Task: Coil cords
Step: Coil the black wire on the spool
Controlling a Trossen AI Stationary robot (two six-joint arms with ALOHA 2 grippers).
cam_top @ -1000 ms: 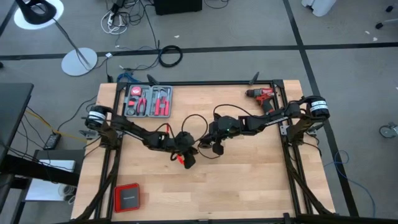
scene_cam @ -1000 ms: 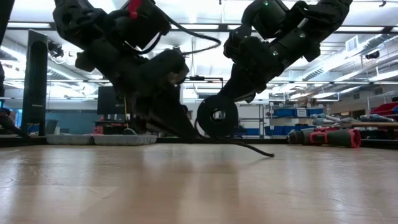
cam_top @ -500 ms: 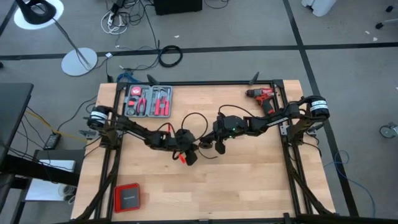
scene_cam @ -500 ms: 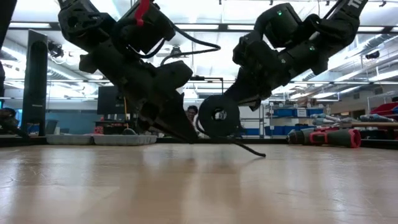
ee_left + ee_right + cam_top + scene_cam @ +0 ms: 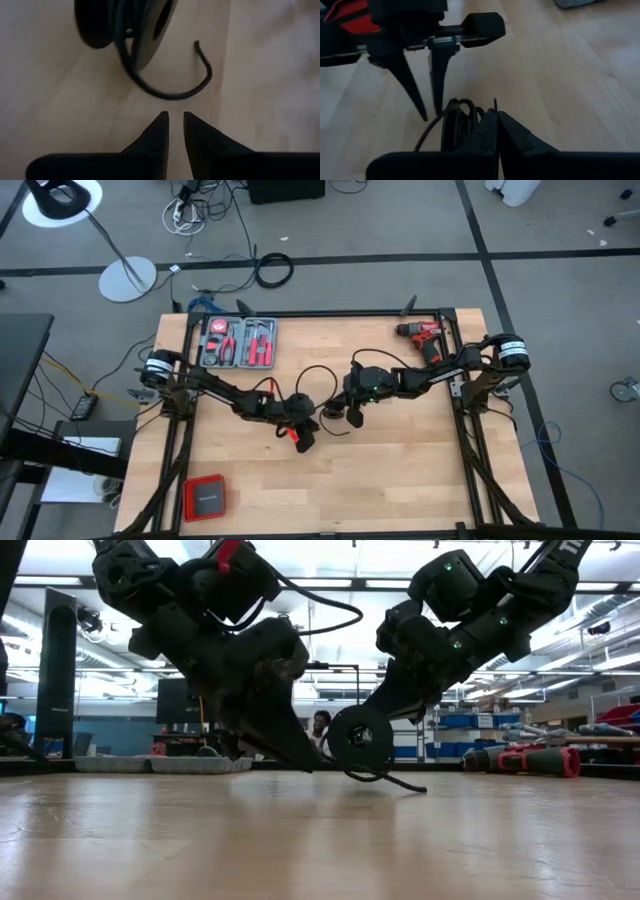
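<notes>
A small black spool (image 5: 360, 738) carries the thin black cord, wound between its two discs (image 5: 125, 30). The cord's free end (image 5: 197, 45) curls off and lies on the wooden table (image 5: 405, 783). My right gripper (image 5: 496, 114) reaches in from the table's right, shut at the spool (image 5: 352, 418). My left gripper (image 5: 176, 116) points slanting down at the table just left of the spool (image 5: 318, 420). Its fingers stand a narrow gap apart with nothing between them. My right gripper is shut on the spool near the edge of one disc (image 5: 494, 104). Its own fingers hide the exact place. The fingers come slanting down from the table's right. The spool stands on edge, low over the table, with the cord's tail (image 5: 405, 783) trailing on the wood.
An open tool case with red-handled pliers (image 5: 238, 343) lies at the far left and a red drill (image 5: 422, 335) at the far right. A red and black box (image 5: 205, 497) sits at the near left corner. Bare wood shows along the table's near half.
My right gripper has sunk a little toward the table with the spool. The cord's tail has been drawn slightly along the wood toward the spool.
</notes>
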